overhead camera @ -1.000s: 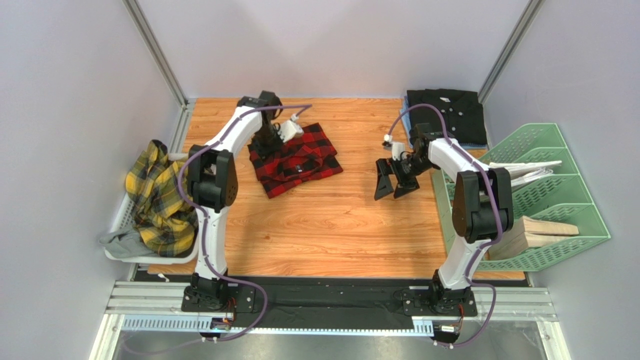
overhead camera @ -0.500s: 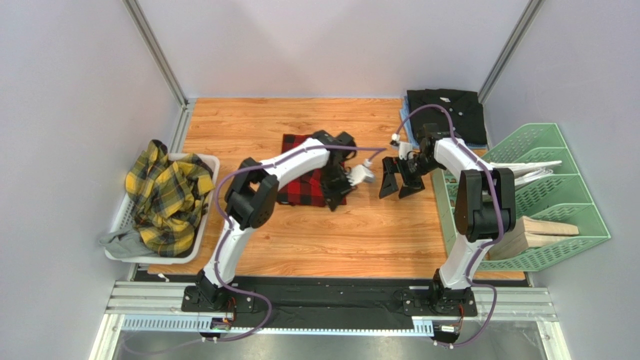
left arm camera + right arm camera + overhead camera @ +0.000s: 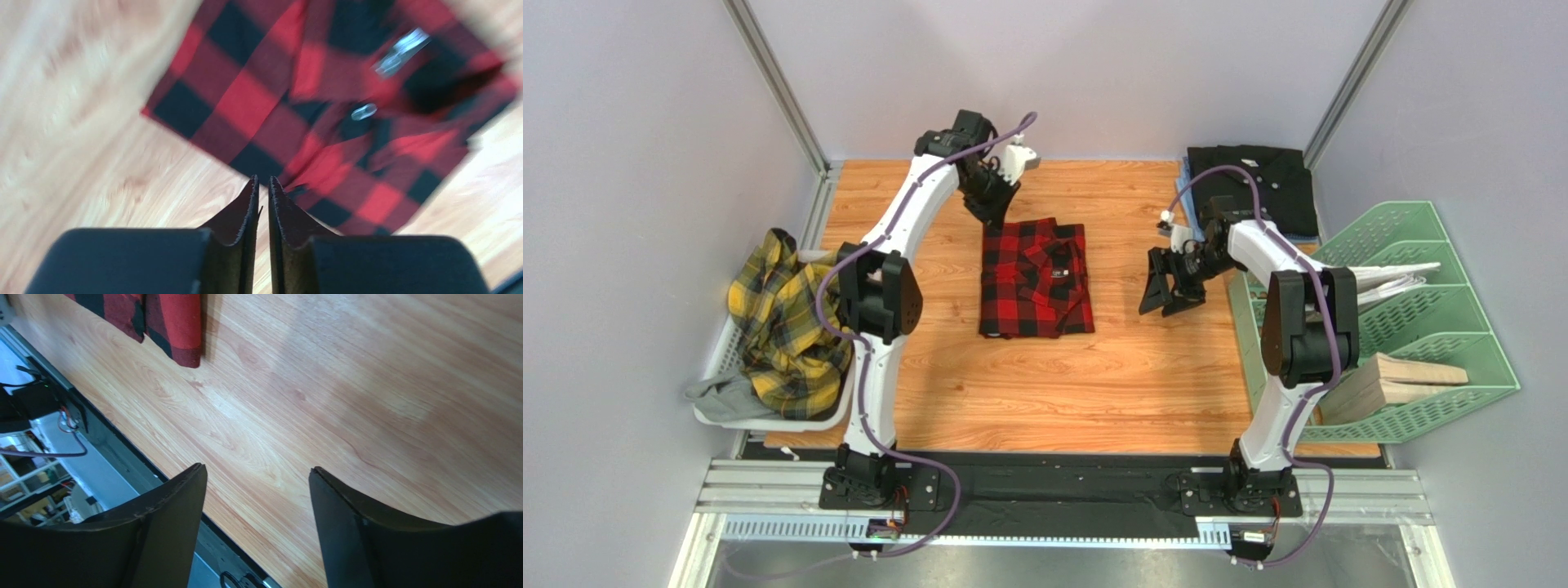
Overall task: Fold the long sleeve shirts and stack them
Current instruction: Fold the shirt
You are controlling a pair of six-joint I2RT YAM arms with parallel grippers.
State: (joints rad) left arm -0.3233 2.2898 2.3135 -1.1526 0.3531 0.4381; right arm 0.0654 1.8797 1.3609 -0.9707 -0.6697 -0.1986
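Note:
The red-and-black check shirt (image 3: pixel 1036 279) lies folded in a flat rectangle at the table's middle; the left wrist view shows it blurred (image 3: pixel 331 92), and its corner shows in the right wrist view (image 3: pixel 178 324). My left gripper (image 3: pixel 995 202) (image 3: pixel 263 180) hovers just beyond the shirt's far edge, its jaws all but closed with only a thin slit and nothing between them. To the shirt's right, my right gripper (image 3: pixel 1167 292) (image 3: pixel 258 471) stands open and empty over bare wood. The black shirt (image 3: pixel 1259 184) lies folded at the back right. The yellow plaid shirt (image 3: pixel 787 325) is crumpled in a white basket (image 3: pixel 707 368).
A green plastic rack (image 3: pixel 1431 319) with papers and tan items (image 3: pixel 1406 380) stands along the right edge. Grey walls close in the table on three sides. The arms' base rail runs along the near edge.
The left arm swung from the shirt's right side back to its far edge, leaving the red shirt flat and squared. The right gripper's jaws narrowed somewhat.

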